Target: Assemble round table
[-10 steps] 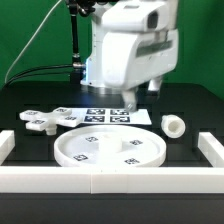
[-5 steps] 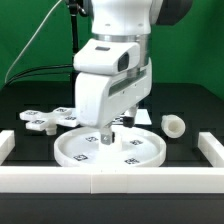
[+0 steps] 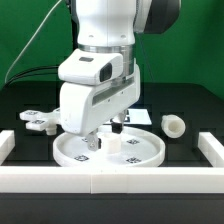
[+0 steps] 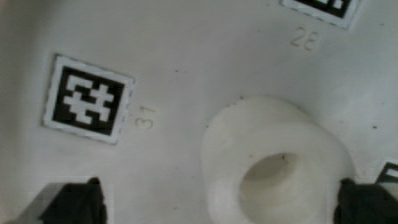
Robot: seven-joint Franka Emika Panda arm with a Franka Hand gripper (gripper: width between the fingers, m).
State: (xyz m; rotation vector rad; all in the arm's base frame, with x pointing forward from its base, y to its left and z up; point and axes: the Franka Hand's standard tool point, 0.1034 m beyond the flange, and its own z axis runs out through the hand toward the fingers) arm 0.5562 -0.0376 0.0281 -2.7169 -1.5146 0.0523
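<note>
Claw point(image 3: 108, 138) low over the round disc point(image 3: 150, 152), fingers point(image 4: 71, 200) spread wide either side of its raised centre hub point(image 4: 270, 165), gripping nothing. Disc lies flat on the black worktop point(image 3: 190, 100). The leg point(image 3: 174, 125) sits apart at the exterior view's right, the cross base point(image 3: 40, 120) at its left.

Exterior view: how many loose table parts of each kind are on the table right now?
Round disc: 1
Cylinder leg: 1
Cross-shaped base: 1
Total: 3
</note>
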